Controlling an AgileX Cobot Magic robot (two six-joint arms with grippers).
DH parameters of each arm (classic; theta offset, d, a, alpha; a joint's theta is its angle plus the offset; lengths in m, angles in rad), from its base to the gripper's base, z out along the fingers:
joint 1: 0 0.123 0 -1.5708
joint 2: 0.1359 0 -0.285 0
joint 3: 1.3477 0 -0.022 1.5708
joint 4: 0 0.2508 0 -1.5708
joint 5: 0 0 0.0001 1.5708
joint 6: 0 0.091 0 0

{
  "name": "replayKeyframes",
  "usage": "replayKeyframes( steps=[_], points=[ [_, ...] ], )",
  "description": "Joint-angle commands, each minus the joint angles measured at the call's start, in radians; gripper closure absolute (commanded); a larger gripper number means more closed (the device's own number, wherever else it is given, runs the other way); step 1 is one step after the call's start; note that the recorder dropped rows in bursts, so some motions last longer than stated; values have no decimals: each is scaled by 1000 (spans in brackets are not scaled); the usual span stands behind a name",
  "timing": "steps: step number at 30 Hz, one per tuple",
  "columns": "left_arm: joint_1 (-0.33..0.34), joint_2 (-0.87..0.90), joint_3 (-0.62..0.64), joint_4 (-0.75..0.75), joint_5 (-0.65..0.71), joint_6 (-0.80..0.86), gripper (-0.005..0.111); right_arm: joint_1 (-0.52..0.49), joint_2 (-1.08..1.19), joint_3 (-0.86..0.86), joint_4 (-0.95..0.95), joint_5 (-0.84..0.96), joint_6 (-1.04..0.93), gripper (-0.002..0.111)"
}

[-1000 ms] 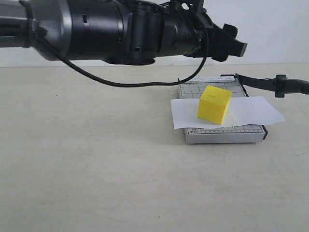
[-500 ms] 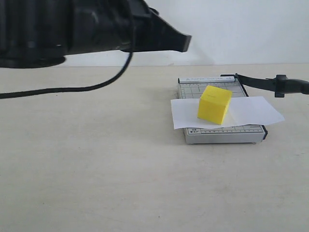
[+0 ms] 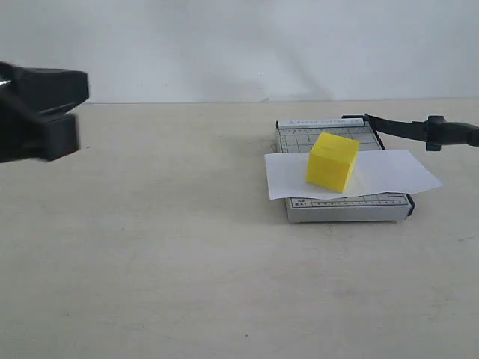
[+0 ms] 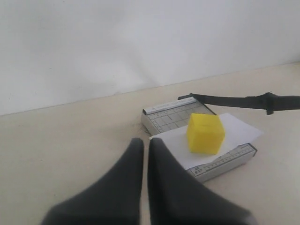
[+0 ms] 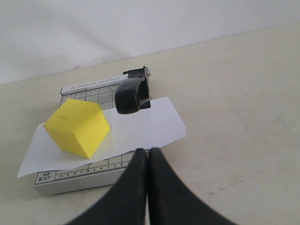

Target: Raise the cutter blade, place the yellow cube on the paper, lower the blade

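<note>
Now the cutter blade stands raised off its hinge at the far corner of the grey gridded cutter board. Its long axis runs out past the board's edge toward the right gripper, so the right wrist view sees the thick rounded handle nearly end-on. The arm is thin black metal and the handle is smooth black plastic.

The yellow cube sits on the paper, ahead of both grippers. It is near the right one and well apart from the left gripper. It is a plain-faced solid block, turned so one vertical edge faces the right gripper. The paper is a white, lightly creased sheet that lies across the board and overhangs both of its sides.

The right gripper has its dark, tapered fingers pressed together on nothing; the left gripper's stand slightly apart, also on nothing.

A second ago the left arm stretched across the exterior view above the board, and now only its tip shows at that view's left edge. Cube, paper and blade lie as before.
</note>
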Motion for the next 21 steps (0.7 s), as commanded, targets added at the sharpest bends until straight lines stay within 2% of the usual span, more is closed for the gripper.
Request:
replayKeyframes(
  steps=[1, 9, 21],
  points=[
    [-2, -200, 125, -1, 78, -14, 102, 0, -3, 5, -11, -5, -34, 108],
    [-2, -523, 268, -1, 118, -14, 102, 0, -3, 5, -11, -6, -38, 108],
    [-2, -824, 392, -1, 123, -108, 102, 0, -3, 5, -11, -4, -38, 108]
  ],
)
